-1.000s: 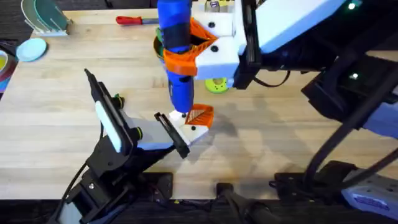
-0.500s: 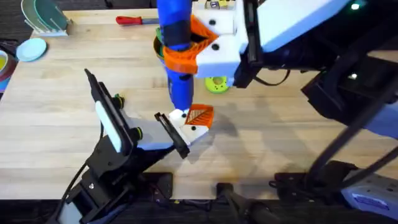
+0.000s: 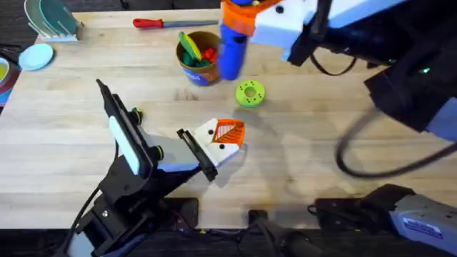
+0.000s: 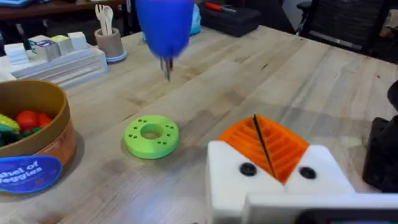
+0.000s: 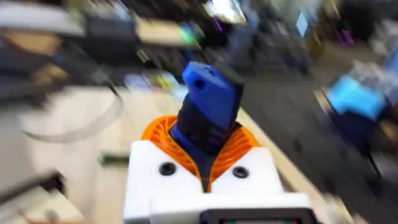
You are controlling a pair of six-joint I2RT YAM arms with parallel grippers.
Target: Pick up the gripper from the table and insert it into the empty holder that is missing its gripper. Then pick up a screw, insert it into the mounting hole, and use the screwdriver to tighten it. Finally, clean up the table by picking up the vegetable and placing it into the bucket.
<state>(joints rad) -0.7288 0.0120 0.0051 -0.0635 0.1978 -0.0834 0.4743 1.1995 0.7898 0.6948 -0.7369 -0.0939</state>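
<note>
The right gripper (image 3: 246, 18) is at the far side of the table, its orange-padded fingers clamped on the blue screwdriver (image 3: 230, 50). In the right wrist view the screwdriver (image 5: 208, 115) sits between the two orange pads (image 5: 163, 138), held fast. The tool hangs roughly upright just right of the bucket (image 3: 198, 57), bit pointing down and clear of the tabletop; in the left wrist view its bit (image 4: 166, 67) hovers above bare wood, beyond the green ring disc (image 4: 151, 135).

The left gripper is near the middle of the table, on the end of the left arm. The left wrist view shows its orange ribbed tip (image 4: 267, 146) and two dark dots on the white block.

Left gripper: own fingers are closed, with nothing between them.

The bucket holds yellow, green and red toys. The green ring disc (image 3: 249, 93) lies right of it. A red-handled screwdriver (image 3: 158, 23) lies at the far edge. A small dark-green piece (image 3: 134, 114) sits beside the left arm's black bar; whether it is the vegetable cannot be told.
</note>
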